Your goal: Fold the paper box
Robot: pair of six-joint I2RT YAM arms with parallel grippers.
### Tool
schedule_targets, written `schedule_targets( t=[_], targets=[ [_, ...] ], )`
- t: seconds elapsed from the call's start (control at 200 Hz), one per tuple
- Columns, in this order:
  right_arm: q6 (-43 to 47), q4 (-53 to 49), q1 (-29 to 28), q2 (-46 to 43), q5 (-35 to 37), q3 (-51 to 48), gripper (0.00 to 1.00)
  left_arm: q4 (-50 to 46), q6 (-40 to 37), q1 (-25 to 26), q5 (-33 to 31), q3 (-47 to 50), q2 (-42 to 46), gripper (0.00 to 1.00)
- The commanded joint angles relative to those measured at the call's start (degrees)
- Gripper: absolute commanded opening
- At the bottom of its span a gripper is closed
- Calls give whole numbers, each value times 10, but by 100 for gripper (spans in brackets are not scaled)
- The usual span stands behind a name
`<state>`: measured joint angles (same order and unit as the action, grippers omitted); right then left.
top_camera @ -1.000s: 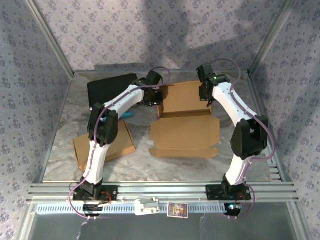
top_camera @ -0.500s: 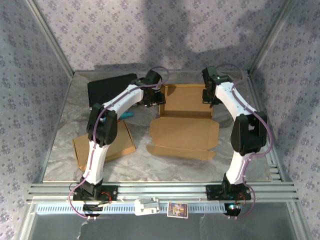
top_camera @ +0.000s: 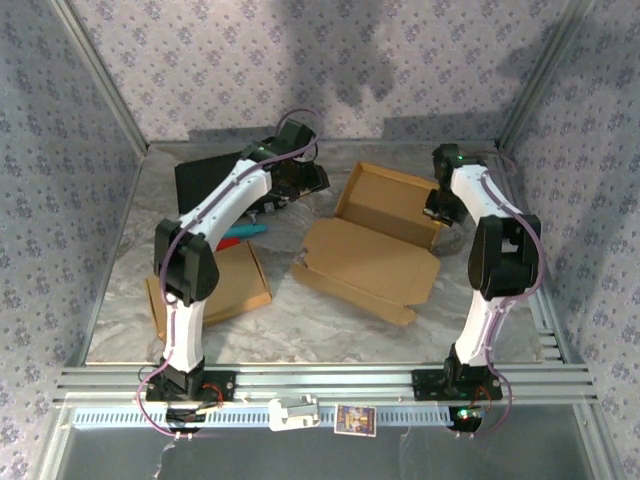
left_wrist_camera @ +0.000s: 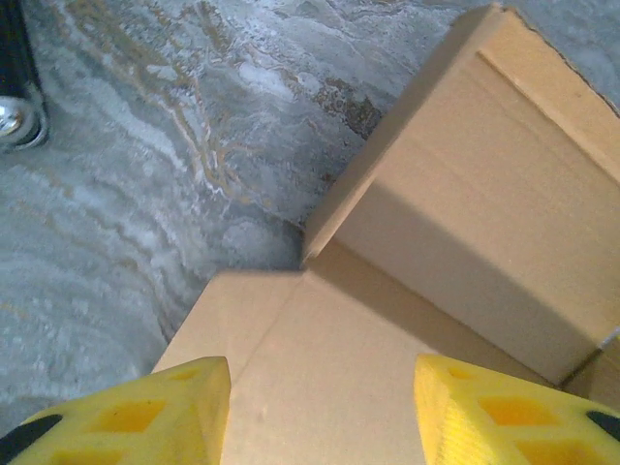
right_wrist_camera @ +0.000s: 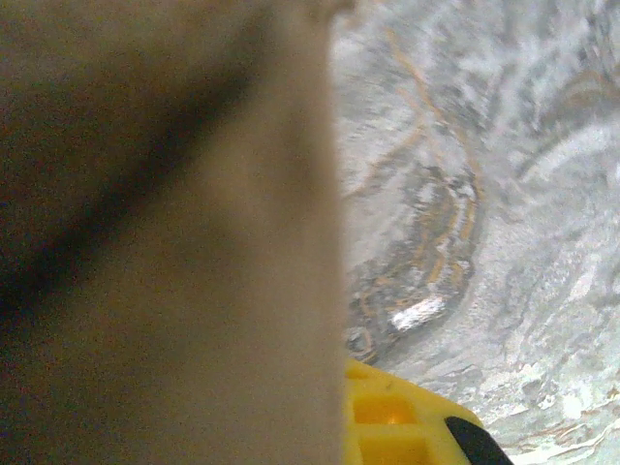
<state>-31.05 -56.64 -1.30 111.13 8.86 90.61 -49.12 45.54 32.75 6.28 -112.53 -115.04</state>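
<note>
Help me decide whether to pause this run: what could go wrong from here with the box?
1. The left hand is open above the paper box, so the right hand alone appears to pinch its right wall. The box may swivel on the marbled table.
2. The box lies skewed to the arms, so pressing its flaps now may crease them crooked.

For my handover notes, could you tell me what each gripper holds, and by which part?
The right gripper is shut on the paper box at its right wall; the left gripper hangs open over its left corner, holding nothing.
</note>
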Motion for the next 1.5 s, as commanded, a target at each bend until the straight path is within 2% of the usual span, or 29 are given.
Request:
schedule_targets(
  t=[0.0,0.135,0.31,0.4,0.695,0.86,0.964,1.119,1.204,1.259,1.354,1.494],
  targets=[
    [-73,-37,33,25,-62,-3,0,-28,52,7,18,72,69,54],
    [-98,-47,59,48,-101,1,0,64,121,7,71,228,147,56],
    [-113,-58,66,65,-120,14,0,218,216,21,142,373,180,58],
    [-118,-63,67,70,-125,18,0,261,239,32,143,400,179,59],
    [-123,-65,69,72,-143,15,0,301,246,48,125,421,153,57],
    [-130,-63,69,66,-147,6,0,312,245,57,115,411,145,46],
    [-135,-64,69,64,-146,5,0,300,242,58,89,408,156,28],
    [-135,-51,68,50,-161,-3,0,191,174,58,44,343,158,12],
    [-136,-49,57,33,-178,-2,31,108,114,57,24,279,144,0],
    [-136,-50,49,18,-186,3,43,51,81,53,19,242,133,0],
    [-134,-59,35,-15,-198,13,53,-16,35,44,22,194,115,0],
    [-131,-80,16,-67,-220,30,61,-125,-55,33,22,96,78,0]
  ],
)
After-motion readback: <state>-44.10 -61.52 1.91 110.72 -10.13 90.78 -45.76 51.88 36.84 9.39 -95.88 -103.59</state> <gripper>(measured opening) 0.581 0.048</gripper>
